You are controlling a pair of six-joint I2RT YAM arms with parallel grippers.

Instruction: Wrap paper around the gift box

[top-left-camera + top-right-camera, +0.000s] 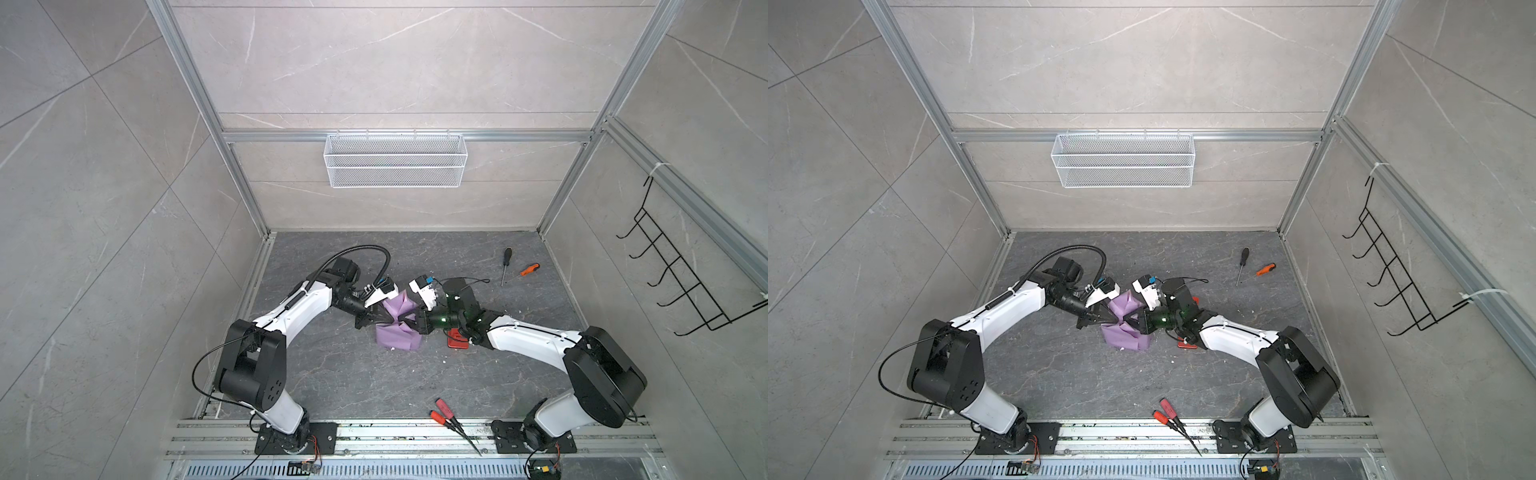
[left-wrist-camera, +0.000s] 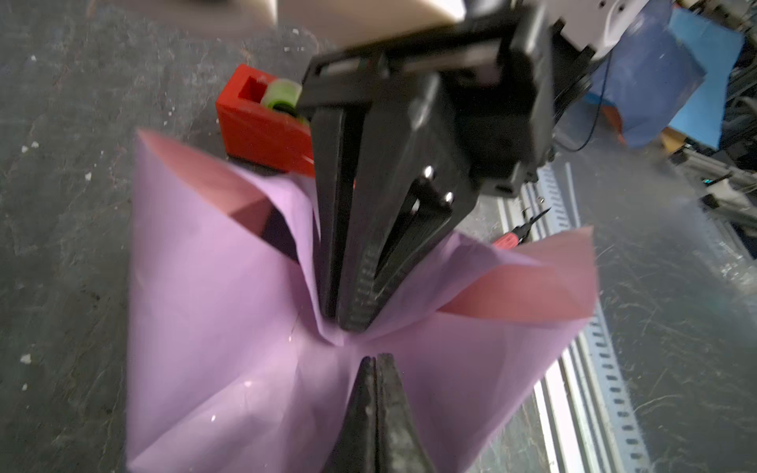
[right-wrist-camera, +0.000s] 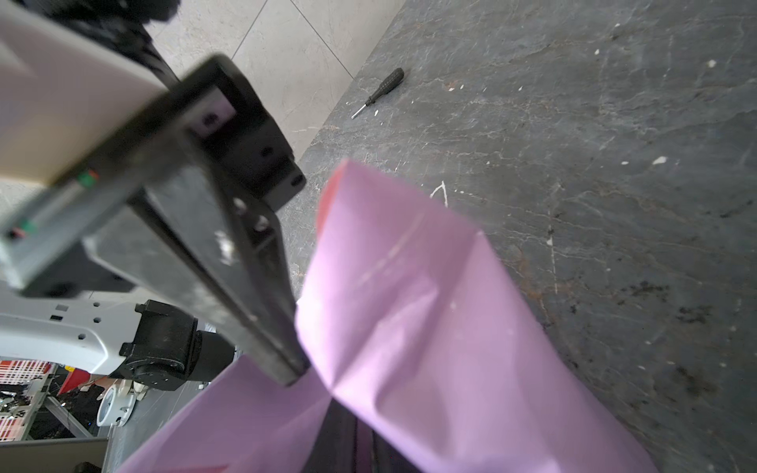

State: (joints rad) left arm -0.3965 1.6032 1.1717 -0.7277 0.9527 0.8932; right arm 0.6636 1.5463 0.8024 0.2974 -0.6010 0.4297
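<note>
The right gripper (image 2: 348, 323) pinches the lilac paper (image 2: 213, 327) gathered at its tips, apparently bunching it over the hidden gift box; the left gripper (image 2: 375, 361), clenched, presses the paper just opposite.

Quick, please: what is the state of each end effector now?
Left end effector: closed, tips against the paper; a pinch cannot be told.
Right end effector: closed, holding the paper.

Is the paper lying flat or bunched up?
Bunched up: the paper puckers where left tool and right tool meet, flaps standing, pink underside showing.
</note>
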